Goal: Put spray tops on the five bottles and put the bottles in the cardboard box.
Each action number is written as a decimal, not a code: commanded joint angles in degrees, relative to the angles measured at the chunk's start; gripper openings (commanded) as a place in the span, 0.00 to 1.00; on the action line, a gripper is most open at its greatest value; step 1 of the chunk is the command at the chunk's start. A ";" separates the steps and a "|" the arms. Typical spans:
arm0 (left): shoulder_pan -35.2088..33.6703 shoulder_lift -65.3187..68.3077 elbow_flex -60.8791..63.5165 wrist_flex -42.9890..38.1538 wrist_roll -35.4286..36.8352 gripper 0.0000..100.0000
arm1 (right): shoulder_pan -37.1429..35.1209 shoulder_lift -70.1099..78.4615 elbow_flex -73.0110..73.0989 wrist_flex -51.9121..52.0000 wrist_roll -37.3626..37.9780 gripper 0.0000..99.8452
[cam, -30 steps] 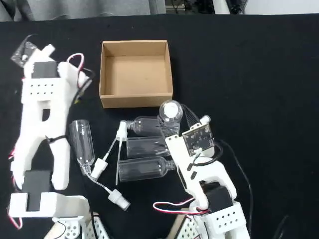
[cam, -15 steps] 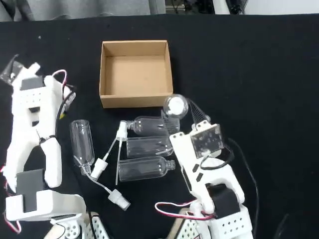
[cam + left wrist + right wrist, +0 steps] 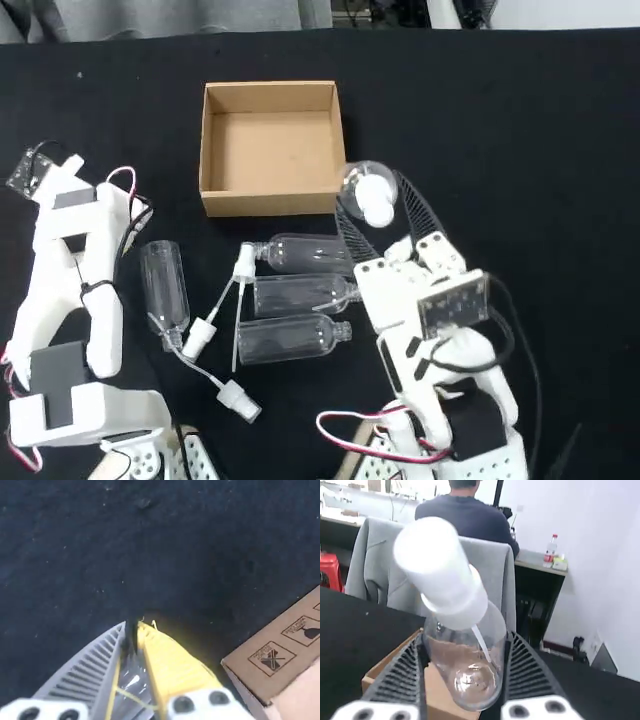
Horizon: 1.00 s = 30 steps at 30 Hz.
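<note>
My right gripper (image 3: 368,200) is shut on a clear bottle (image 3: 366,180) fitted with a white spray top (image 3: 377,210), held tilted in the air just off the near right corner of the open, empty cardboard box (image 3: 270,140). In the right wrist view the bottle (image 3: 465,670) sits between the fingers, cap (image 3: 440,565) upward, with the box (image 3: 390,672) behind it. Three clear bottles (image 3: 298,295) lie side by side in front of the box. A fourth bottle (image 3: 165,285) lies to their left. My left gripper (image 3: 132,629) is shut on nothing, over bare table left of the box (image 3: 280,665).
Two loose white spray tops (image 3: 205,335) (image 3: 240,402) with thin tubes lie near the front between the bottles. Another spray top (image 3: 245,262) lies at the neck of the farthest of the three bottles. Black cloth (image 3: 520,150) covers the table.
My right gripper has lifted the capped bottle and carried it away and to the right, towards the box's corner. My left arm has swung towards the table's front left.
</note>
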 commanded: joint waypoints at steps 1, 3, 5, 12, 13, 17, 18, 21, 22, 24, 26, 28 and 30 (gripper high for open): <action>-0.48 -3.34 1.01 -3.60 -0.53 0.03 | 1.05 6.55 -7.60 0.26 0.00 0.01; -0.57 -3.34 1.71 -4.22 -0.53 0.03 | 1.05 10.24 -10.07 0.00 0.00 0.01; -0.48 -3.34 2.15 -4.40 -0.62 0.03 | 0.79 13.93 -12.79 0.00 0.00 0.01; -0.92 -3.34 2.33 -5.45 -0.70 0.03 | -3.34 27.47 -22.99 0.00 0.00 0.01; -0.92 -3.34 2.33 -5.45 -0.97 0.03 | -3.87 29.32 -24.40 0.00 0.00 0.01; -1.89 -3.34 1.89 -5.45 -6.77 0.03 | -4.84 36.44 -30.37 0.00 -3.52 0.01; -2.07 -3.34 1.63 -5.54 -7.82 0.03 | -4.84 38.37 -31.87 0.00 -3.96 0.01; -3.91 -3.34 2.42 -8.70 -9.67 0.03 | -4.84 44.62 -36.00 0.00 -4.40 0.01; -4.53 -3.34 3.12 -10.20 -10.46 0.03 | -4.84 46.90 -37.49 0.00 -4.57 0.01; -4.97 -3.34 4.70 -12.57 -12.31 0.03 | -4.84 51.56 -40.75 0.00 -5.01 0.01; -4.97 -3.43 5.14 -13.27 -12.92 0.03 | -4.84 56.13 -44.26 0.00 -5.54 0.01; -5.05 -3.43 5.05 -13.01 -12.92 0.03 | -4.84 60.70 -47.87 0.00 -6.07 0.01; -5.05 -3.87 5.14 -13.01 -12.92 0.03 | -4.84 65.10 -51.38 0.00 -6.07 0.01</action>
